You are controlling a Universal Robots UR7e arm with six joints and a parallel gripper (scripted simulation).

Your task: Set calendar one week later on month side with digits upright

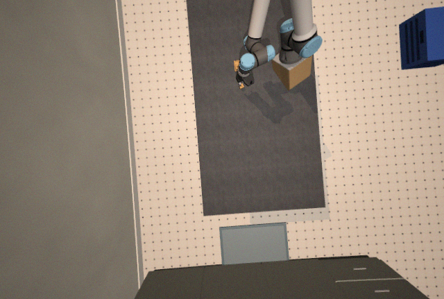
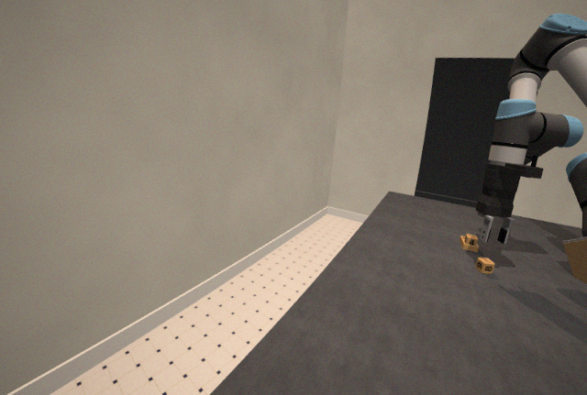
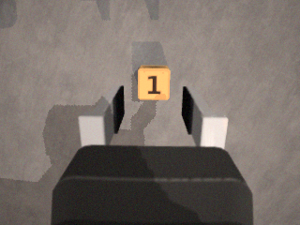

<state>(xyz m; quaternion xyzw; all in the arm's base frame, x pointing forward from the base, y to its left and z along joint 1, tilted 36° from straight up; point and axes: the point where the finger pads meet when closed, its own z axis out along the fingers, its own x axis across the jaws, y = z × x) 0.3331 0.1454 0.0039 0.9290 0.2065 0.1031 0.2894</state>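
The arm (image 1: 262, 5) (image 2: 512, 130) is stretched out over the bench (image 1: 250, 163) (image 2: 403, 310) (image 3: 258, 70), its forearm sloped downward and its wrist bent so that the fingers (image 1: 240, 83) (image 2: 486, 228) are pointed down. They are held apart above the bench, with nothing gripped. In the wrist view, the loose cube (image 1: 241, 86) (image 2: 484, 265) (image 3: 154, 84) is framed beyond the gap, a 1 shown on top; it is seated on the bench near the tray (image 1: 235, 62) (image 2: 470, 248). By the tray, a second cube (image 2: 470, 239) rests on the bench, a 4 shown on one side.
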